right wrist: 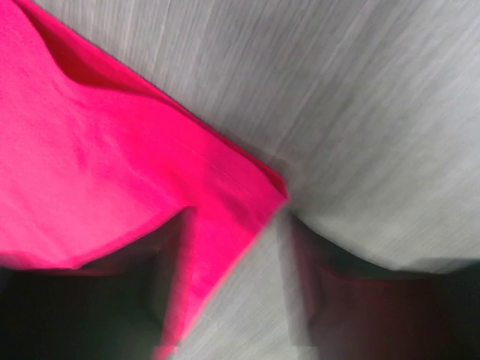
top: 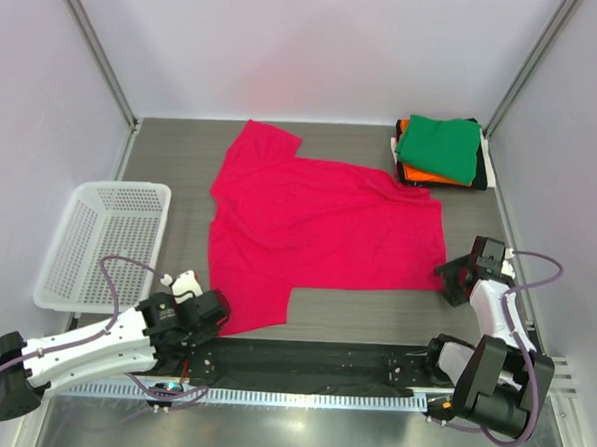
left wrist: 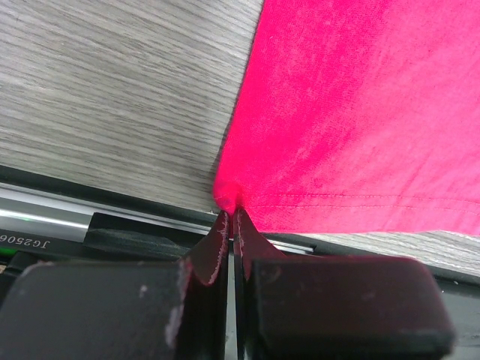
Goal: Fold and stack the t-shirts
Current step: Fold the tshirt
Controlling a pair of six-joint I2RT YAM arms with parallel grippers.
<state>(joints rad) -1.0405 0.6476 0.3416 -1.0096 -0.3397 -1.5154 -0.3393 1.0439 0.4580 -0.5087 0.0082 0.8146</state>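
Pink-red t-shirt (top: 318,230) flat; left end effector (left wrist: 229,216) low, clamped on corner; right end effector (right wrist: 236,251) apart, straddling corner.

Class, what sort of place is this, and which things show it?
Likely a robotics lab cell: two robot arms bolted to the table, plain white walls, a pink t-shirt spread out.

Right wrist view blurred, fingers (right wrist: 375,315) smeared; orange shirt (top: 424,175) mostly hidden under green shirt (top: 440,148).

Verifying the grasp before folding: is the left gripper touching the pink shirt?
Touching. The left wrist view shows the left gripper shut, pinching the pink shirt at its corner.
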